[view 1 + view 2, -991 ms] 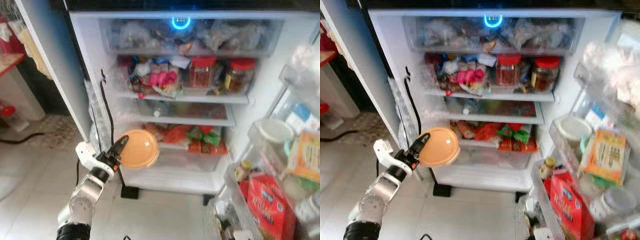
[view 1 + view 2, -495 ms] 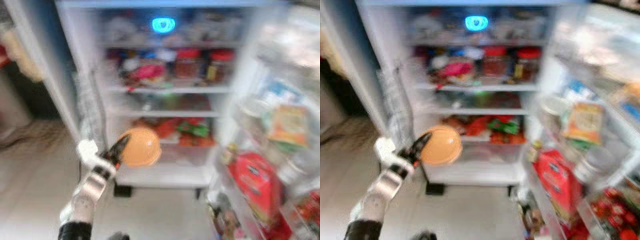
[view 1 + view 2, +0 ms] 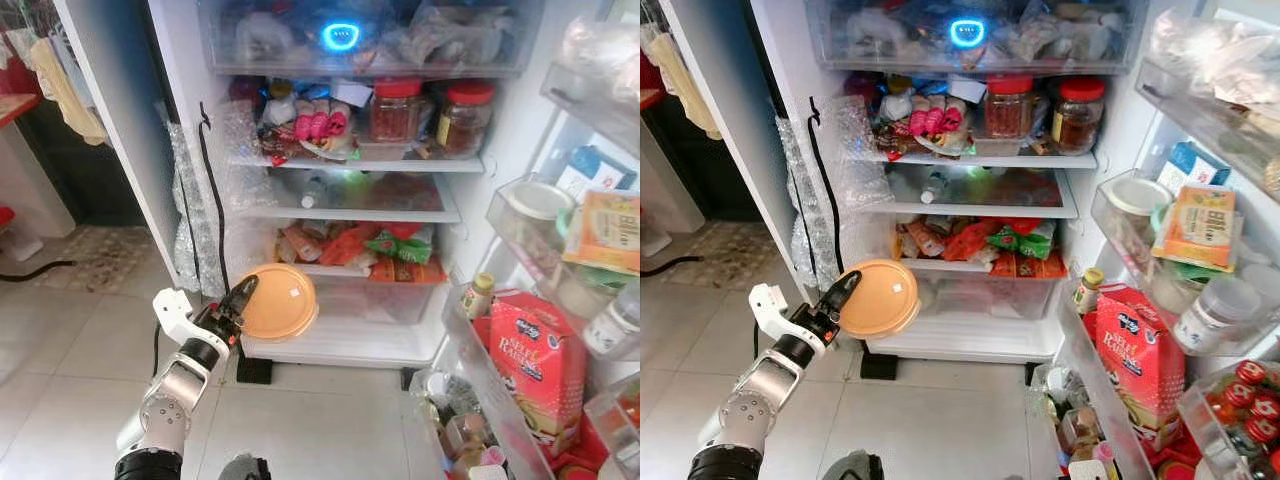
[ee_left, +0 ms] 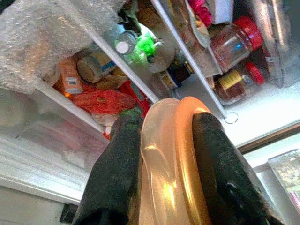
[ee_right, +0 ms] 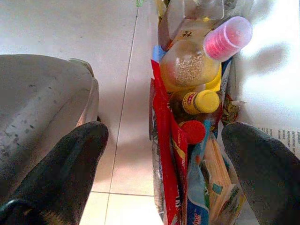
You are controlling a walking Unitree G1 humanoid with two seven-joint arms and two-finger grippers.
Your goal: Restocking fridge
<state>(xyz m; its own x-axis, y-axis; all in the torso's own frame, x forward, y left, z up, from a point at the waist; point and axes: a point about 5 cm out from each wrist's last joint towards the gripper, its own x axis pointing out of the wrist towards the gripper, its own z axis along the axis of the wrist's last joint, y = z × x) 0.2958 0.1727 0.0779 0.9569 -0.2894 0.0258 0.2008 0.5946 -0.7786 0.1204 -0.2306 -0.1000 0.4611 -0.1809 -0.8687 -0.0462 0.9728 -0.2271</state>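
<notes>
Left tool (image 3: 243, 297) clamped edge-on across the rim of a flat orange container (image 3: 277, 302), lower centre-left of the head frames, held up right in front of the open fridge (image 3: 190, 120). Gripped by the rim with the broad face turned toward the camera, probably so it can slide in flat once tilted. Hanging at about the height of the bottom drawer (image 3: 375, 300), just below the shelf of red and green packets (image 3: 370, 255). Not yet inside.

Wrist shot: black fingers (image 4: 115, 183) either side of the orange edge, jars (image 4: 232, 40) and a green bottle (image 4: 140, 47) beyond. Hard to say which shelf has room; all looking pretty crammed. The thin middle shelf, centre frame, maybe the likeliest gap.

Right tool (image 5: 164, 168) spread wide, holding nothing, pointed down at door-bin stuff: a yellow-capped bottle (image 5: 200, 102), a pink-lidded jar (image 5: 227, 37). Moving lower.

Door bins at right packed too, red flour bag (image 3: 540, 365) included.
</notes>
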